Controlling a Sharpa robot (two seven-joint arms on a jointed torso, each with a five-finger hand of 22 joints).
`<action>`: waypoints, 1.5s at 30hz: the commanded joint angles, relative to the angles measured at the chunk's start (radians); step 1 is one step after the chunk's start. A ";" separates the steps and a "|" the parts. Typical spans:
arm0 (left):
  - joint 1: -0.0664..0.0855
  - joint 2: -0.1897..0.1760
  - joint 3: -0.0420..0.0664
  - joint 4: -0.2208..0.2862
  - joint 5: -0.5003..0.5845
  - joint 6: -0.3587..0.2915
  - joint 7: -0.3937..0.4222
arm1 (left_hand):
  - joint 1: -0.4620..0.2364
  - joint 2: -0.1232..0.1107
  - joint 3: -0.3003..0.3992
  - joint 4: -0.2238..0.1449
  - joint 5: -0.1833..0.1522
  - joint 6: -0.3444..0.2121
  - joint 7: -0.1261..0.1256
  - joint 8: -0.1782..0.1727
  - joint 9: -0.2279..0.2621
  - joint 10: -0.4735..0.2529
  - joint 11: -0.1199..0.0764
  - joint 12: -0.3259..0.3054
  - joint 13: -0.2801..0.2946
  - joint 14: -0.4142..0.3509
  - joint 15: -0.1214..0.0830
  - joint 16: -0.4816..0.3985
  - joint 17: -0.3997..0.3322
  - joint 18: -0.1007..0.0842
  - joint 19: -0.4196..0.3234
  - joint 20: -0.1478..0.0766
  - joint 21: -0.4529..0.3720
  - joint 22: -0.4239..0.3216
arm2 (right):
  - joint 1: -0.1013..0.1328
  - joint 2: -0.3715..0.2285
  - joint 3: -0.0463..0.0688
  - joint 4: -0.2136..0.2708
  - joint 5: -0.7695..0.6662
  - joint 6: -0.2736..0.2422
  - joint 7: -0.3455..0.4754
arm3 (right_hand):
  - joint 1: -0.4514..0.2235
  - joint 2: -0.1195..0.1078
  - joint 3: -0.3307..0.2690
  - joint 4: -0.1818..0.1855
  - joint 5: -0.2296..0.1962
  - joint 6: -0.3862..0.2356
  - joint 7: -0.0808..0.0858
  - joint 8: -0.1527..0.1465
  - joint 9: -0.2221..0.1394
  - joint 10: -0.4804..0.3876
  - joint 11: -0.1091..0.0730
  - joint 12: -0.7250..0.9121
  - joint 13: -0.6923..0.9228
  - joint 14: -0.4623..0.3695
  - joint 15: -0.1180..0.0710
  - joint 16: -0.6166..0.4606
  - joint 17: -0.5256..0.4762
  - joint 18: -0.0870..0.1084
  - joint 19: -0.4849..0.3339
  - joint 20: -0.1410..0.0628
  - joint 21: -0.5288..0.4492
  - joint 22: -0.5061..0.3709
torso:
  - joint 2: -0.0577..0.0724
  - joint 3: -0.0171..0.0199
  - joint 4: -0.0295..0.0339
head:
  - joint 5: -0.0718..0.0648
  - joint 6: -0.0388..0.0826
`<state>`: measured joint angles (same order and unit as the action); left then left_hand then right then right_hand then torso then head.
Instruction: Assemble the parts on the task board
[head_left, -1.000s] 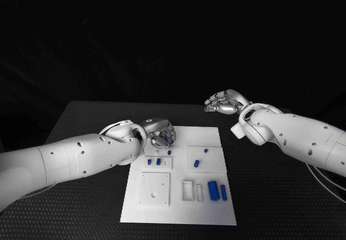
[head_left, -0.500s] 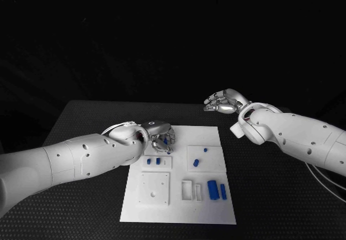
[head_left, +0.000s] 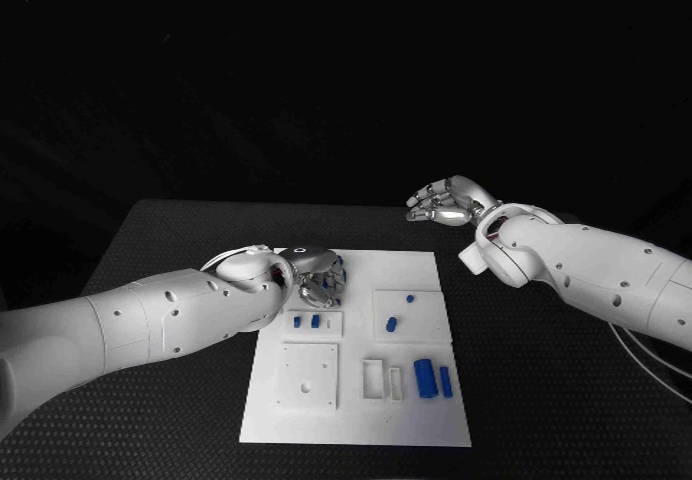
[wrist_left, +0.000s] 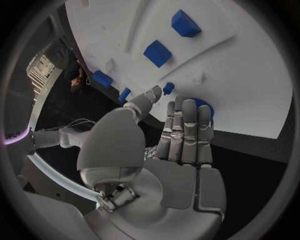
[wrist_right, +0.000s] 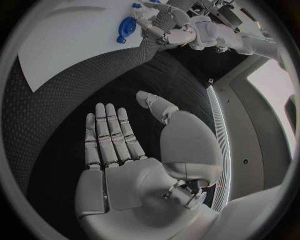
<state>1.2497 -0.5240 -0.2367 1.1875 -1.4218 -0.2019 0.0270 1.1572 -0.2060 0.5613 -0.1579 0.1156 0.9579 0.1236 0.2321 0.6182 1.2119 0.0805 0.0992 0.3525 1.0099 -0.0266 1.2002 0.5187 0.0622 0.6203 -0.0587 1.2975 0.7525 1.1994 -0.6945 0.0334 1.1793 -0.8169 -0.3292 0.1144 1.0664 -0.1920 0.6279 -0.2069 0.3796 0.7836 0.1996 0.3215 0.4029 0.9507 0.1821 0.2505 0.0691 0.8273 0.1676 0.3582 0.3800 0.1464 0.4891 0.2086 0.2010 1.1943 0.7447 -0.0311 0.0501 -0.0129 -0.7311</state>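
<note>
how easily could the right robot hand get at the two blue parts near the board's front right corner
Probably yes. The right robot hand hovers open beyond the task board, holding nothing, and nothing covers the two blue parts; the left robot hand works far from them.

Table (head_left: 173, 400): black, matt, finely textured surface with a woven or dimpled grain, plain in the right wrist view too.

Task board (head_left: 418, 420): white, matt, smooth, looks like plastic; raised and recessed panels of the same finish.

Parts (head_left: 426, 377): saturated blue, smooth, dull sheen, plastic by the look. The same blue pieces (wrist_left: 157, 52) appear matt and sharp-edged in the left wrist view.

Left hand (head_left: 320, 276): silvery metal, satin to glossy, with highlights on the rounded shells.

Right hand (head_left: 449, 203): the same silver metallic finish; fingers (wrist_right: 109, 135) show brushed grey segments.

Arms (head_left: 159, 320): white hard casing, smooth, semi-gloss.
</note>
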 joint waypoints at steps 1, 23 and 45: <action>-0.006 0.008 0.000 -0.005 -0.020 0.000 0.001 | 0.013 0.009 0.006 -0.008 0.030 0.005 0.004 0.006 -0.002 0.010 0.001 -0.008 -0.002 0.000 -0.002 0.008 0.003 0.010 0.005 -0.065 0.008 0.003 | 0.000 0.000 0.000 0.002 0.001 0.013 0.012 | -0.004 0.004 -0.003 -0.001 0.006 -0.005 0.011 0.004 -0.002 0.007 0.000 -0.005 0.000 0.001 0.007 -0.004 -0.002 -0.016 0.005 -0.002 -0.005 0.002 | 0.000 -0.0006 0.0002 | -0.001 0.000; -0.020 0.016 0.000 -0.014 -0.029 0.005 0.007 | 0.039 0.053 0.012 -0.044 0.061 0.021 -0.002 0.019 -0.006 0.034 -0.006 -0.011 0.002 0.009 -0.008 0.024 0.009 0.010 0.012 -0.069 0.011 0.010 | 0.000 0.002 0.000 0.004 0.001 0.015 0.012 | -0.005 0.004 -0.004 -0.001 0.006 -0.005 0.011 0.004 -0.002 0.008 0.000 -0.007 0.000 0.001 0.007 -0.004 -0.002 -0.016 0.006 -0.003 -0.007 0.003 | 0.000 0.0004 0.0004 | 0.000 -0.002; -0.030 0.033 0.000 -0.034 -0.036 0.034 -0.005 | 0.044 0.063 0.016 -0.054 0.065 0.016 0.001 0.017 -0.011 0.038 -0.009 -0.014 0.003 0.015 -0.011 0.034 0.013 0.011 0.019 -0.073 0.010 0.011 | 0.000 0.001 0.000 0.005 0.001 0.015 0.012 | -0.005 0.005 -0.004 -0.002 0.006 -0.005 0.011 0.005 -0.002 0.009 0.000 -0.008 0.000 0.001 0.007 -0.004 -0.003 -0.016 0.007 -0.003 -0.009 0.005 | 0.000 0.0003 0.0004 | -0.003 -0.004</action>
<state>1.2284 -0.4955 -0.2325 1.1539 -1.4456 -0.2027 0.0272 1.2027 -0.1514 0.5770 -0.2070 0.1781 0.9702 0.1212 0.2479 0.6078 1.2462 0.0675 0.0921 0.3572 1.0204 -0.0339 1.2282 0.5308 0.0619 0.6346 -0.0588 1.3048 0.7619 1.1994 -0.6937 0.0334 1.1829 -0.8154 -0.3258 0.1152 1.0664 -0.1920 0.6279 -0.2069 0.3796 0.7836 0.1996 0.3214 0.4022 0.9507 0.1822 0.2466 0.0691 0.8273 0.1676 0.3582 0.3782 0.1465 0.4891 0.2086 0.1973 1.1982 0.7446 -0.0306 0.0501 -0.0155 -0.7340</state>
